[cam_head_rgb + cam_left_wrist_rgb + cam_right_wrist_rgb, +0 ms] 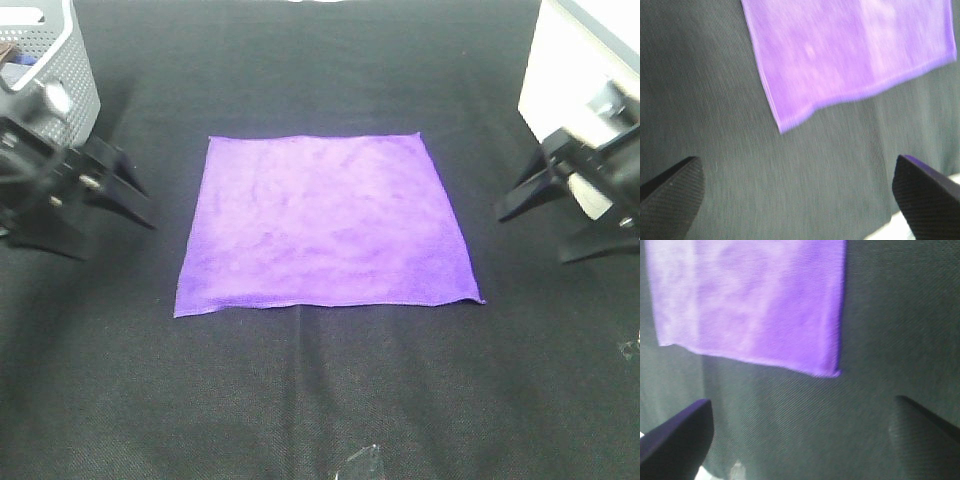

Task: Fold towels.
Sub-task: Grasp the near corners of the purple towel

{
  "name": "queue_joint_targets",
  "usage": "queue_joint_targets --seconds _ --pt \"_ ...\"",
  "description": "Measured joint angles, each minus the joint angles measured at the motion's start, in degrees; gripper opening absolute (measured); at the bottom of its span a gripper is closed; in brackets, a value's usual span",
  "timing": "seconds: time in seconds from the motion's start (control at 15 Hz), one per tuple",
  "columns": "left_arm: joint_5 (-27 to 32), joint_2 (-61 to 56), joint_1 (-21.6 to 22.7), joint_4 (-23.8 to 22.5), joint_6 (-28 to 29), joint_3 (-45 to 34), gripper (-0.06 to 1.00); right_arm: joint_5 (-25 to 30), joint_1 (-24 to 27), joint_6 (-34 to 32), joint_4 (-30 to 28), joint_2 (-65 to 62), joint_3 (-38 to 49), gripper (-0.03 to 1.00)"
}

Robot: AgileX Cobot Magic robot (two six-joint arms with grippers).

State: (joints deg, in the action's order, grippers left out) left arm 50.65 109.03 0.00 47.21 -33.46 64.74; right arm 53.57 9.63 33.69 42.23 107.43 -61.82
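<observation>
Here we are at the start: the towel (325, 220) lies flat and single-layered in the middle of the worktop (320, 400), well clear of every edge, with no fold in it yet. It is close to square, so there is no real long axis. Its sides run parallel to the worktop's edges, and its near-right corner pokes out a touch past the rest of the hem. No tag shows, though the wrist views are blurred enough that one could be missed.

The left gripper (797, 200) hangs by the worktop's left edge with its jaws spread wide and nothing between them. The right gripper (800, 435) is over by the right edge, equally wide and equally empty. Both are well apart from the cloth, and each wrist camera looks toward one of its corners.

The step in hand looks like the approach for the first fold. Next, each gripper likely needs to drop onto a corner, pinch the thin hem cleanly off the black surface, then lift and carry it across in step so the edges line up.
</observation>
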Motion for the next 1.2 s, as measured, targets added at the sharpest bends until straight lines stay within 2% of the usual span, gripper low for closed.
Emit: queue_joint_targets --seconds 0.33,0.47,0.87,1.2 --pt "-1.1 11.1 -6.1 1.4 -0.5 5.2 0.91 0.3 -1.1 0.0 0.7 8.4 -3.4 0.89" --pt "-1.1 12.6 -7.1 1.5 -0.3 6.0 0.91 -0.2 -1.9 0.0 0.7 9.3 -3.4 0.89" --pt "0.1 14.0 -7.5 1.4 0.7 7.2 0.90 -5.0 -7.0 1.5 1.1 11.9 -3.8 0.85" --pt "0.5 14.8 -7.5 1.5 1.7 7.4 0.90 -6.5 -8.0 1.5 1.4 12.1 -4.0 0.81"
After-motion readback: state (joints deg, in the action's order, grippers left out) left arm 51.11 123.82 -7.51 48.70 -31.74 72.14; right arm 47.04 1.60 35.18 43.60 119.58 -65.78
